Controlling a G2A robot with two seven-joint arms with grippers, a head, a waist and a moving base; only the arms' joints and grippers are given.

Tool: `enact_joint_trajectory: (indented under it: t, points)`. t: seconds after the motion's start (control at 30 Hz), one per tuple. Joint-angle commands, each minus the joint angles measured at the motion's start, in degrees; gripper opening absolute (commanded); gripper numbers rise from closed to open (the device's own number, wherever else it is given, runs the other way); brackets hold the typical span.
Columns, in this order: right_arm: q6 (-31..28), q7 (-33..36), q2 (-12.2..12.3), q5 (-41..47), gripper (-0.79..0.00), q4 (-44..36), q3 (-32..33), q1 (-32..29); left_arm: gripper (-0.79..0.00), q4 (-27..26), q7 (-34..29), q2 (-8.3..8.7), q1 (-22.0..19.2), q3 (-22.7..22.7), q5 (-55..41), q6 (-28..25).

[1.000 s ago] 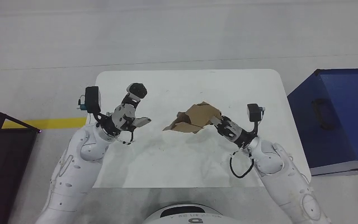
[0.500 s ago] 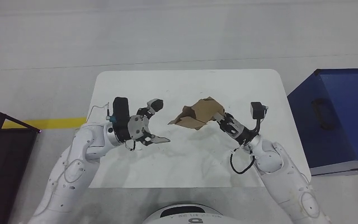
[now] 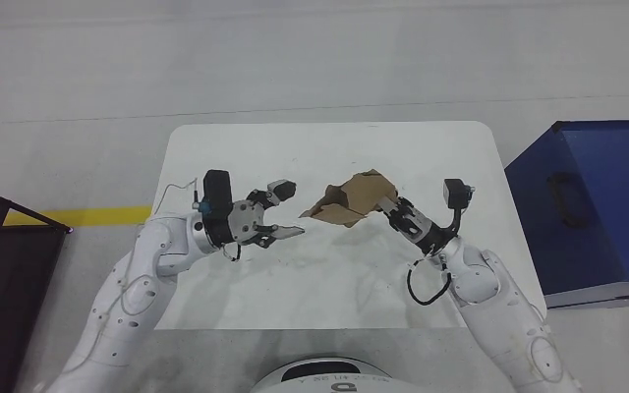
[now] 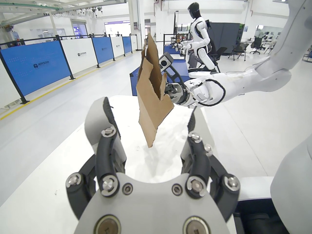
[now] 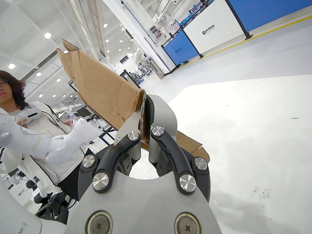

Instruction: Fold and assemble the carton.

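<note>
Carton (image 3: 349, 199) is unassembled, flaps loose: right gripper (image 3: 385, 208) clamps one edge, holding it off the table (image 3: 442, 147); left gripper (image 3: 291, 208), wide open and empty, faces it.

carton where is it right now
Top view: the carton is over the middle of the table, clamped at one edge by the right gripper, the open left gripper facing its other end, apart.

The carton (image 3: 349, 199) is brown corrugated cardboard, not yet assembled: a flattened, partly folded piece with loose flaps and worn, ragged edges. It is held above the table (image 3: 324, 285), near the middle and a little toward the right side. One edge is clamped in the right gripper (image 3: 386, 208). The rest sticks out free and tilted, with one corner pointing down.
</note>
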Motion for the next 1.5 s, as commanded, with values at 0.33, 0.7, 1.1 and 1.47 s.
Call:
enact_joint_trajectory:
  t: [0.33, 0.7, 1.1, 1.47]
  points:
    - [0.1, -0.9, -0.3, -1.8, -0.785, -0.9, -0.7, -0.3, -0.785, 0.6, 1.1, -0.45, -0.8, 1.1, 0.3, 1.1]
    - [-1.3, -6.5, -0.6, -2.1, 0.000, -2.2, 0.5, -1.9, -0.785, 1.5, 9.5, -1.44, 1.1, 0.3, -8.6, 8.7]
    - [-10.6, -7.0, -0.4, 4.3, 0.000, -9.1, 1.9, -5.7, -0.785, 5.8, 11.7, -3.36, -1.8, 4.5, -16.3, 9.2]
    - [-8.4, -6.0, -1.3, 4.1, -0.086, -2.0, -1.8, 0.5, -0.785, 6.1, 8.4, -3.87, -4.1, 6.0, -16.8, 0.0]
